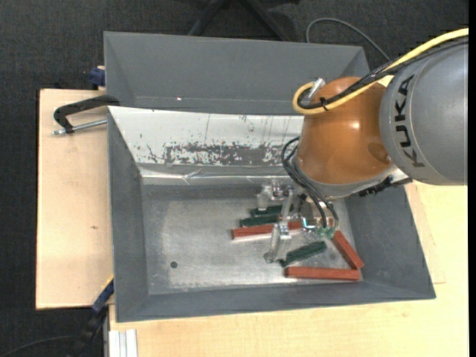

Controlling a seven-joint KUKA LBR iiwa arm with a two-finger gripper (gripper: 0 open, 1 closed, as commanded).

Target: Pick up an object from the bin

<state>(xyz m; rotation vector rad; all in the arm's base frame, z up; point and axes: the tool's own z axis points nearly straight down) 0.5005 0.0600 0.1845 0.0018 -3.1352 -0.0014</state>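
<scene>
- The grey bin (186, 251) is the biggest thing. Its floor is bare on the left, and a small heap of sticks lies in the right half, toward the near right corner.
- The arm (439, 117) comes in over the bin's right edge. It bends down so its wrist points at the floor.
- The orange cover (346, 136) on the wrist hangs over the right part of the back wall.
- The end effector (286, 229) is low in the bin, right on top of the heap. I cannot tell if it is open or closed, and I cannot see anything gripped in it.
- The long red stick (249, 234) lies behind the lower green one. Its right end goes under the end effector and the rest pokes out toward the bin's left edge. It lies almost flat, left to right.
- The bottom red stick (323, 274) lies along the near wall.
- The slanted red stick (348, 250) leans toward the near right corner.
- The upper green stick (262, 217) sits just behind the long red one.
- The lower green stick (306, 251) lies just in front of the end effector, tilted.
- My guess: the grip should close across the long red stick, from front to back.
</scene>
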